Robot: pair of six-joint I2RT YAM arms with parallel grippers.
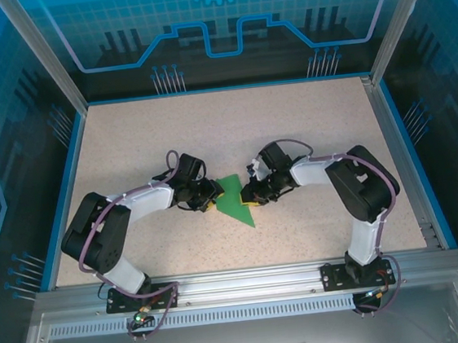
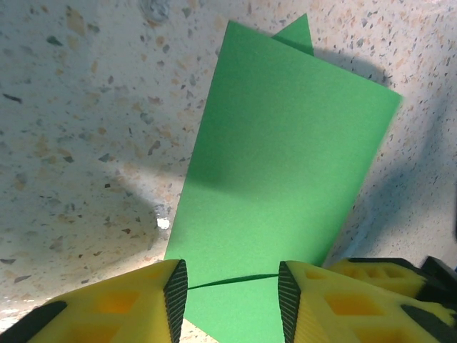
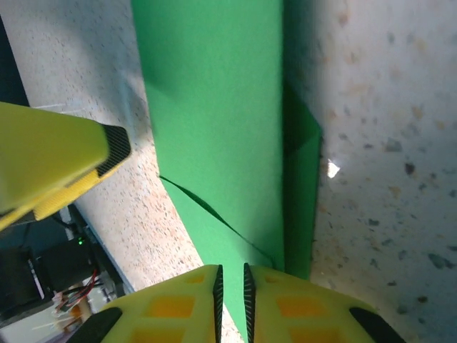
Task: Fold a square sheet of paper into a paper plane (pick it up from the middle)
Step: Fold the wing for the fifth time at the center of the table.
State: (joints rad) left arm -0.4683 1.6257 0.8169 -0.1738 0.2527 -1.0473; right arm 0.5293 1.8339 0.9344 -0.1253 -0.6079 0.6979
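Two grippers are working one green sheet of paper [image 1: 237, 206], which sits near the middle of the speckled table [image 1: 208, 133]; it's folded over into a pointed wedge, tip aimed toward the arm bases; left gripper [image 1: 212, 198] is at the sheet's left edge and right gripper [image 1: 250, 192] at its right edge, facing each other across it; in the left wrist view the left one's fingers [image 2: 176, 293] are partly open, and the paper lies flat on the table and runs in between them with nothing squeezing it; a fold line crosses right at the pads; in the right wrist view the right one's pads [image 3: 218, 286] are nearly pressed together with a thin bit of green caught in the slot, so it's pinching the sheet at its edge; a second layer pokes out along the right side of the folded strip there.
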